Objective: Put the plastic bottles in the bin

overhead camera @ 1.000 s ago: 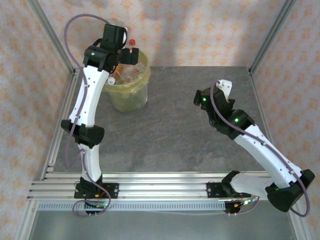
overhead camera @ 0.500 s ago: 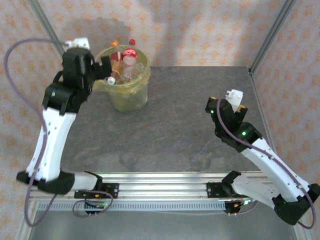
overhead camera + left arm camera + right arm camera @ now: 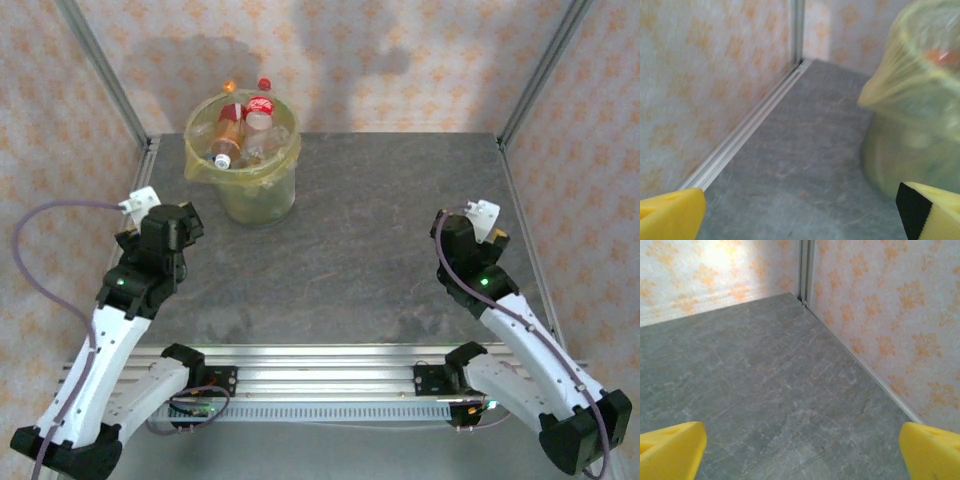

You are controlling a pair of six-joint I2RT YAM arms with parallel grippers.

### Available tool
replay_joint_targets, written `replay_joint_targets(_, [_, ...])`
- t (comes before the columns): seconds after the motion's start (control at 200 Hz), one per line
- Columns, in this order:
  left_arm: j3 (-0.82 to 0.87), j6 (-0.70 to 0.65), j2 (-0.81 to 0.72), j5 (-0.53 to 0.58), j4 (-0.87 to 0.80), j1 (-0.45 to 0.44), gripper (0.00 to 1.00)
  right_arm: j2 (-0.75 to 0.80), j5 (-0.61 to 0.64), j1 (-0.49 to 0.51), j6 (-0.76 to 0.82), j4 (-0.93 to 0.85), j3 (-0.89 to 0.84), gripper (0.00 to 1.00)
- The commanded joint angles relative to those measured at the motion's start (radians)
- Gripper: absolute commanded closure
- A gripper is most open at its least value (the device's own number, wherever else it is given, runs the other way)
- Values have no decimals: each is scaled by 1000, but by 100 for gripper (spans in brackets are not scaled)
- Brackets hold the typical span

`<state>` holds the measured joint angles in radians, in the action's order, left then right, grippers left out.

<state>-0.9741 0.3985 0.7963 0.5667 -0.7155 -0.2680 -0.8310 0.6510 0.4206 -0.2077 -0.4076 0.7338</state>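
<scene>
Standing at the upper left of the grey table (image 3: pixel 380 260), the bin (image 3: pixel 255 195) holds the plastic bottles (image 3: pixel 245 125), so the job looks finished. Left gripper (image 3: pixel 800 215) and right gripper (image 3: pixel 800 450) both gape empty; best park them low, clear of its rim.

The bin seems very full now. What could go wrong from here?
1. The plastic bottles are inside the bin, but if it tips the topmost ones could roll out onto the table.
2. The open left gripper sits close beside the bin, and a careless swing might knock it over.
</scene>
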Motion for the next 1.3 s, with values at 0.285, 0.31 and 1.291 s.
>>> replay_joint_targets(0.285, [318,19,-17,17,282,109,0,-68,-122,-117,105,298,-150,1])
replay_joint_targets(0.31, [332,14,-9,18,309,113,0,-82,-129,-123,112,313,-154,1])
replay_joint_targets(1.291, [706,-309,235,-128,1174,194,0,-523,-485,-290,242,940,-281,1])
